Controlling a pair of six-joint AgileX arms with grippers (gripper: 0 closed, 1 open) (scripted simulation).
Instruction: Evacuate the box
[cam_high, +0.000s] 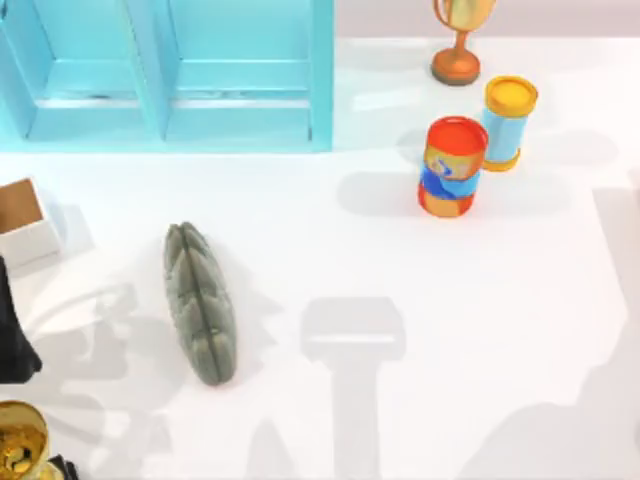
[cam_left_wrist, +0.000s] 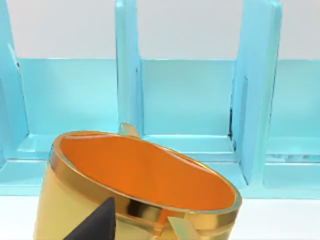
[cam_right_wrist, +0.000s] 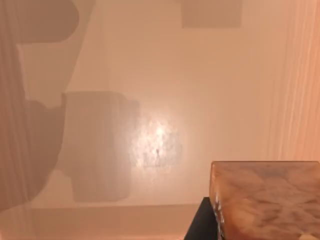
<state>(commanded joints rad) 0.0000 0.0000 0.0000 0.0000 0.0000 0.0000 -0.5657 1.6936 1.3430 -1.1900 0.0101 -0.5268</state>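
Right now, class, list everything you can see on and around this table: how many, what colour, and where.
box: one, white walls, brown inside, table's left edge
cushion: one, grey, left of centre
cabinet: one, light blue, back left
trophy: one, gold and brown, back right
red can: one, red, blue and orange, right of centre
blue can: one, light blue with yellow lid, behind the red can
gold cup: one, gold, orange inside, at the left gripper's finger
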